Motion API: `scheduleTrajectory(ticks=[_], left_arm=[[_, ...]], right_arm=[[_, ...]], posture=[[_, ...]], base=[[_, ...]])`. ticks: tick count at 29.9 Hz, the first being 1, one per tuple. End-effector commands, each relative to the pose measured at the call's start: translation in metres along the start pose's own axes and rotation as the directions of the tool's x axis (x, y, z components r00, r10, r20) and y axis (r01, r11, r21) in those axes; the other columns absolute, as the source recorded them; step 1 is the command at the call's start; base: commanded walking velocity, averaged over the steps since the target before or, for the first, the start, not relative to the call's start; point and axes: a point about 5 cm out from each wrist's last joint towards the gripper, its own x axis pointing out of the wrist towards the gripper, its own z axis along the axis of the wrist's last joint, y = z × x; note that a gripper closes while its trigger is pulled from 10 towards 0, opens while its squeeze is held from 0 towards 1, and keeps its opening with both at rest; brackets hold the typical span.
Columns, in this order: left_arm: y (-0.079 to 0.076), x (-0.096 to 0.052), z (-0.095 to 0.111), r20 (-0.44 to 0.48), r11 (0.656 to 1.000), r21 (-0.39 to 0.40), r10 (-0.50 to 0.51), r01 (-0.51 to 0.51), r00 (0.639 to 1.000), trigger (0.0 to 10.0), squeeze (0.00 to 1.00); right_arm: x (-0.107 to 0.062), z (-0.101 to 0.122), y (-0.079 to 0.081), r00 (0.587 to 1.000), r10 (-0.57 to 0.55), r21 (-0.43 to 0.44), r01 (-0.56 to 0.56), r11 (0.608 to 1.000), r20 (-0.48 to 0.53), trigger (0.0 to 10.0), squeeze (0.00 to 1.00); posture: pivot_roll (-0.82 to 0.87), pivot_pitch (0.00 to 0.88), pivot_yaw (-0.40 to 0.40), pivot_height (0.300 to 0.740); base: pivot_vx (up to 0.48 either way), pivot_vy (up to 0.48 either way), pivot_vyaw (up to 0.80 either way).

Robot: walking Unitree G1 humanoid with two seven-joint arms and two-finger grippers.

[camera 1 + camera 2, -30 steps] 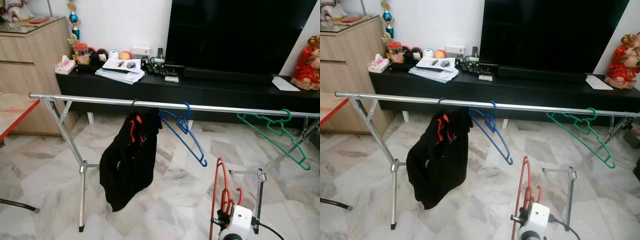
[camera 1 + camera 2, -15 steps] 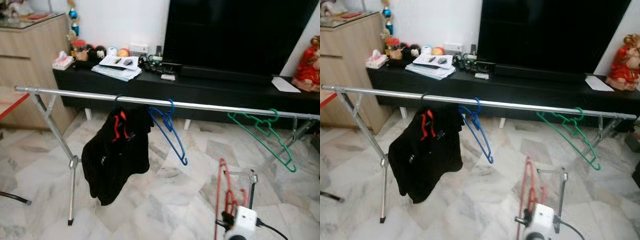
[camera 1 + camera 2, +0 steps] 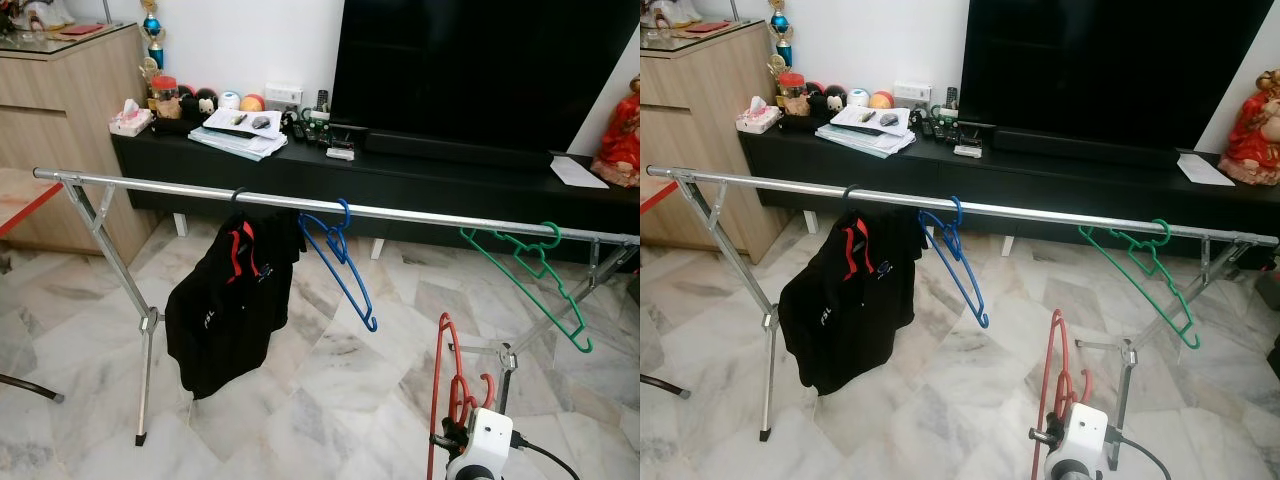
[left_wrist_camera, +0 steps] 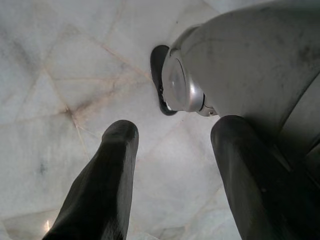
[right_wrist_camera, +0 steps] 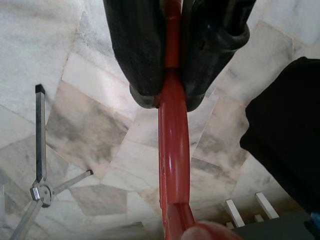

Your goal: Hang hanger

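Red hanger (image 5: 172,130) pinched in right hand (image 5: 170,97), below the rail (image 3: 420,213). Left hand (image 4: 170,175) open, idle. Lift hook over the bare stretch between blue hanger (image 3: 340,255) and green hanger (image 3: 530,275).

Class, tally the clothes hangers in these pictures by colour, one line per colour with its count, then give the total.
Blue hanger, on the rail: 1
Green hanger, on the rail: 1
Red hanger, held in the right gripper: 1
Black hanger, on the rail: 1
Total: 4
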Motion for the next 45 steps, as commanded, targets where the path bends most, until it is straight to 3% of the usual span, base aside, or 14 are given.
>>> scheduleTrajectory(ticks=[1,18,25,33,37,45], left_arm=[[-0.005,0.001,0.002,0.002,1.000,-0.005,-0.008,0.008,1.000,10.0,0.00],[-0.025,0.006,0.017,0.031,0.999,-0.008,-0.032,0.033,0.999,10.0,0.00],[-0.026,0.006,0.018,0.034,0.999,-0.008,-0.031,0.031,0.999,10.0,0.00],[0.006,-0.002,0.000,0.019,1.000,-0.017,0.001,-0.001,1.000,10.0,0.00],[0.013,-0.004,-0.005,0.010,1.000,-0.018,0.009,-0.009,1.000,10.0,0.00],[-0.015,0.002,-0.001,0.007,1.000,-0.008,-0.022,0.022,1.000,10.0,0.00]], right_arm=[[0.003,0.006,0.000,1.000,-0.005,0.007,0.005,1.000,0.018,10.0,0.00],[0.005,0.012,-0.002,0.999,-0.034,0.017,0.034,0.999,0.035,10.0,0.00],[0.007,0.019,-0.004,0.997,-0.052,0.025,0.051,0.998,0.054,10.0,0.00],[0.015,0.047,-0.003,0.986,-0.078,0.050,0.072,0.996,0.146,10.0,0.00],[0.018,0.057,-0.001,0.980,-0.087,0.056,0.078,0.995,0.180,10.0,0.00],[0.025,0.083,0.005,0.969,-0.065,0.059,0.052,0.997,0.239,10.0,0.00]], posture=[[0.05,0.000,-0.103,0.740],[0.06,0.003,-0.107,0.740],[0.06,0.002,-0.107,0.740],[0.06,0.002,-0.108,0.740],[0.06,0.003,-0.108,0.740],[0.06,0.003,-0.107,0.740]], base=[[0.300,0.000,0.00],[0.326,0.000,0.00],[0.337,0.000,0.00],[0.074,0.000,0.00],[0.000,0.000,0.00],[0.000,0.000,0.00]])
